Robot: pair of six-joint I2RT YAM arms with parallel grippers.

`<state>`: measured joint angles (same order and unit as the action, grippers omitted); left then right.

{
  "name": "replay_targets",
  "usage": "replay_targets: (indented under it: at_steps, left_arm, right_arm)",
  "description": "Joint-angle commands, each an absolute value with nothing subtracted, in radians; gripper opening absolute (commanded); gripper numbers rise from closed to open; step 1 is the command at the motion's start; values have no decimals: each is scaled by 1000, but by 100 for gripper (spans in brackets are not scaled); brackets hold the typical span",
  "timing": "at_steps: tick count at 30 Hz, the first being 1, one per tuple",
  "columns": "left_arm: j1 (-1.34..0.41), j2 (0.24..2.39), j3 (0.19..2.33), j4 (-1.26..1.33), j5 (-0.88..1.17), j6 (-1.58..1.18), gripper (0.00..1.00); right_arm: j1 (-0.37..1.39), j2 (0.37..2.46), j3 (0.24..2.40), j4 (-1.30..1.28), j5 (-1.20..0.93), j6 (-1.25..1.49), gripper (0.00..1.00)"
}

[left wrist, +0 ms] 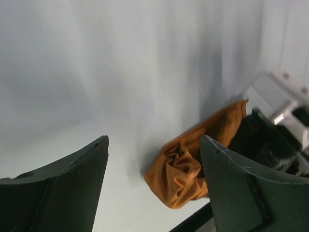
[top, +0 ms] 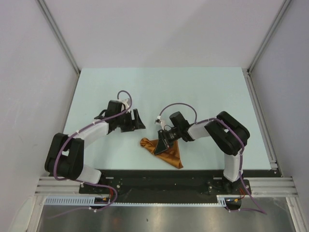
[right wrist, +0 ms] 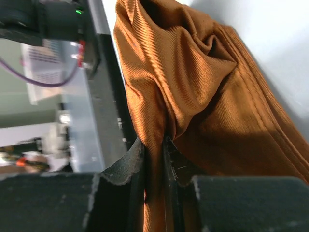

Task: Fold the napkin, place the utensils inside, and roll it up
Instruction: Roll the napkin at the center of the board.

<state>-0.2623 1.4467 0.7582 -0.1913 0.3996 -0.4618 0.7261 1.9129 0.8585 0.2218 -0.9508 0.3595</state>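
Pale table (top: 193,87), 1 napkin (top: 170,155) — right pincer (right wrist: 153,149) pinching its fold, left pincer (left wrist: 154,145) wide, empty.

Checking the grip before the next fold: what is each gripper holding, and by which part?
The right gripper pinches a raised fold of the napkin. The left gripper is open, holding nothing.

napkin (top: 170,154) on table (top: 193,92) near front edge, right hand (top: 161,145) on it
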Motion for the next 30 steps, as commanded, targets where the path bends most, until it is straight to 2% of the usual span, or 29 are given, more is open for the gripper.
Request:
replay_targets:
  at_steps: [1, 8, 17, 24, 30]
  left_arm:
    - [-363, 1394, 738, -130, 388, -436, 80]
    - [-463, 1365, 686, -49, 367, -410, 81]
    - [-512, 1379, 629, 66, 368, -434, 81]
    - [-531, 1419, 606, 113, 412, -446, 72]
    - [-546, 1411, 552, 184, 479, -456, 74]
  right_arm:
    - [658, 1957, 819, 410, -1091, 528, 2]
    - [585, 2016, 811, 354, -1077, 470, 1]
    - [583, 2026, 819, 282, -1054, 420, 1]
    - [583, 2028, 813, 287, -1045, 431, 1]
    - [586, 2045, 815, 307, -1048, 446, 1]
